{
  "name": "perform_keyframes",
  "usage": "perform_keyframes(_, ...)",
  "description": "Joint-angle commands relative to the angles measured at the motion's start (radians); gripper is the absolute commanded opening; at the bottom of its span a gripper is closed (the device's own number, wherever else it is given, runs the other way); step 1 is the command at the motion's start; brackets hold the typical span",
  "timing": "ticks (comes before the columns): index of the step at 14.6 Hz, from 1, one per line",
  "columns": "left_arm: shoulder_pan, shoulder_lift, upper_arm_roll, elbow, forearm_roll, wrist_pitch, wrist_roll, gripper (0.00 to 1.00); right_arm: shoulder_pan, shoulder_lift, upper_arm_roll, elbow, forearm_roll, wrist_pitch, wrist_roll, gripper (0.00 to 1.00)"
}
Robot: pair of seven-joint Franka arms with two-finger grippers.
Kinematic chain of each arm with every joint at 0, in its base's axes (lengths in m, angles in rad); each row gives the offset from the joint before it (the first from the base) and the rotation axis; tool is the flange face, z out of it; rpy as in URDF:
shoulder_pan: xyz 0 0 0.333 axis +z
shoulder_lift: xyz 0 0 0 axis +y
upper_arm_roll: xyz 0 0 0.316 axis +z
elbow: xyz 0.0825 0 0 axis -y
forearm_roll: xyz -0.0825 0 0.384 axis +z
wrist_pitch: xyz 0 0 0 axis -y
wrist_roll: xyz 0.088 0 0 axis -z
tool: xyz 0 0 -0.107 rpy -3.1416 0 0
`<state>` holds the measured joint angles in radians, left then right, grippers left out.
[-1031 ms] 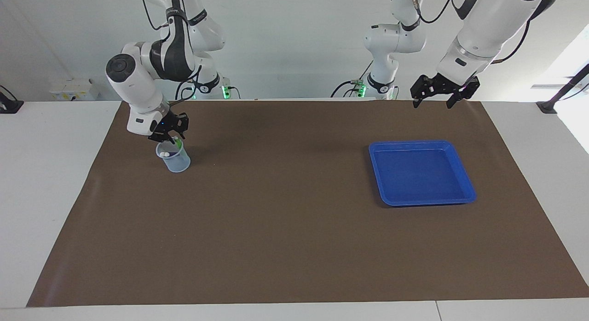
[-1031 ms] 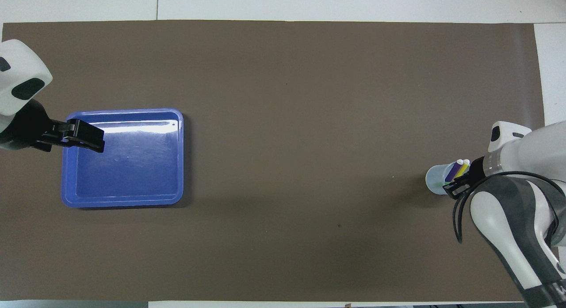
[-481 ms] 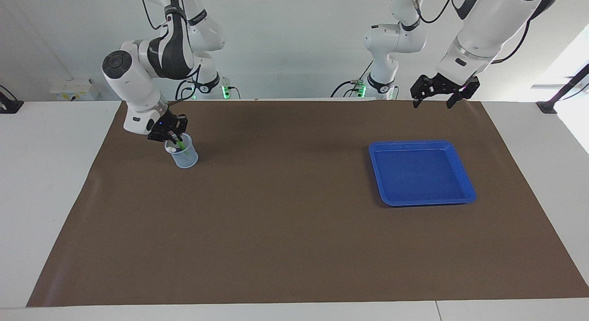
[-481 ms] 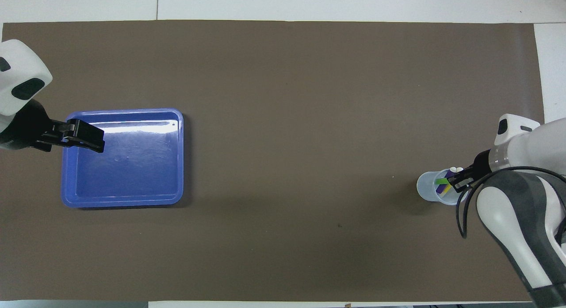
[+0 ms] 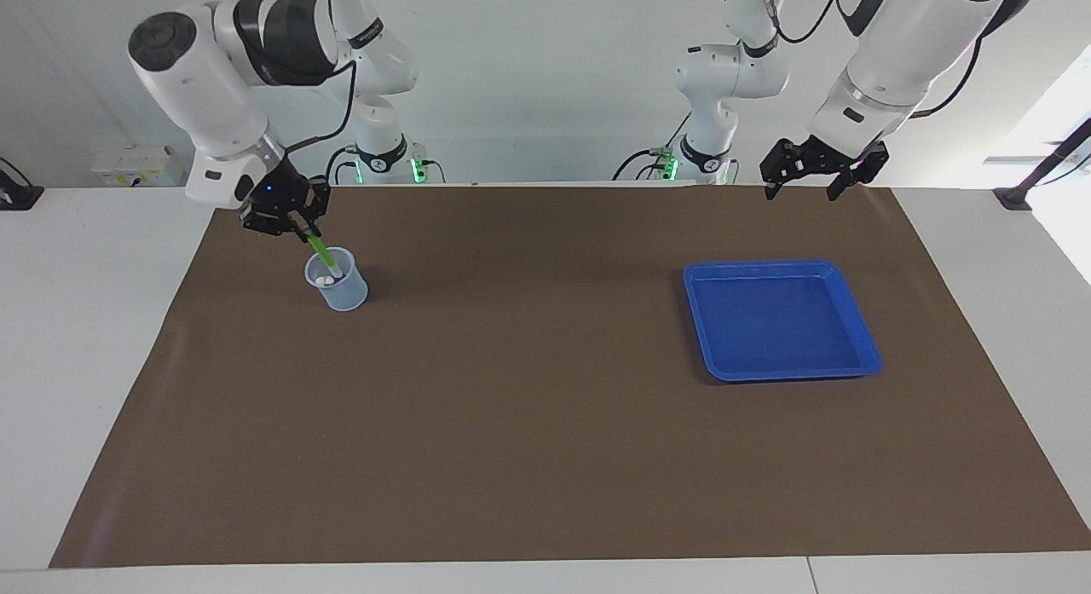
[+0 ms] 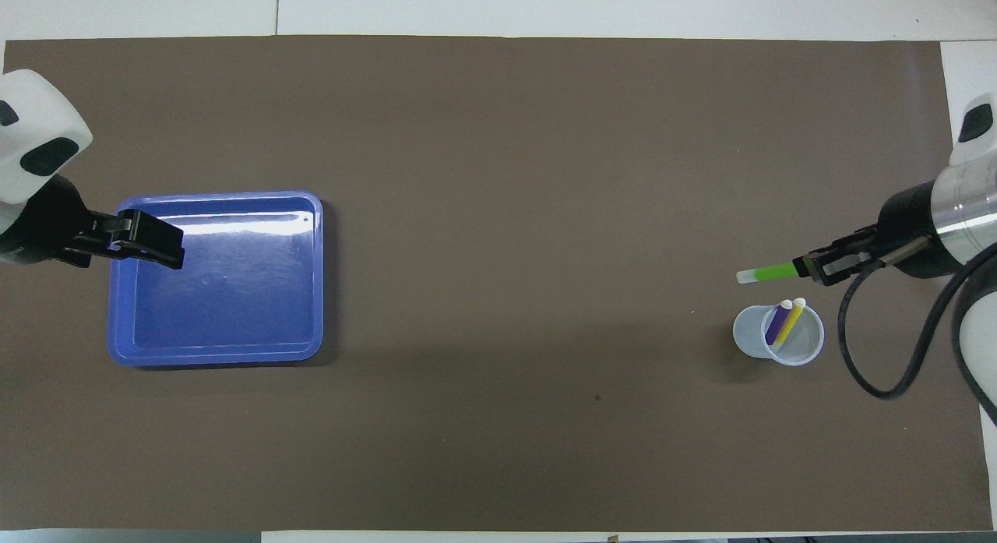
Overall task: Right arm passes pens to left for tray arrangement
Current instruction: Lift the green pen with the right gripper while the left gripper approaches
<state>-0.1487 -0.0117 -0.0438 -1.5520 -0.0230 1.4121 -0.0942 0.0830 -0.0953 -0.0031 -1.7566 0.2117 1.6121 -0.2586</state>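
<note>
Jaws of our right gripper (image 5: 300, 228) pinch the green pen (image 5: 322, 257), its tip low in the cup (image 5: 339, 289). We should pull straight up so the cup stays standing. Our left gripper (image 5: 801, 183) waits open over the mat near the tray (image 5: 862, 330).

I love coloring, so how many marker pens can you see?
3. The green pen is held up by the right gripper over the cup. The purple pen and the yellow pen stand in the cup. None looks hidden.
</note>
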Motion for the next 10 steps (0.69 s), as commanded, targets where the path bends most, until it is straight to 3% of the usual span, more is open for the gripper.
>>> perform_keyframes(1,0.006,-0.033,0.004,-0.043,-0.011,0.007,-0.065,1.00,0.075,0.032,0.002,0.016,0.139,0.067,0.285,0.00)
perform_keyframes(7,0.092,-0.053,0.004,-0.109,-0.317,0.062,-0.505,1.00,0.280,-0.010,0.002,-0.124,0.362,0.407,0.887,0.00)
perform_keyframes(10,0.116,-0.053,0.005,-0.169,-0.533,0.125,-0.844,1.00,0.424,-0.061,0.003,-0.289,0.431,0.751,1.115,0.00)
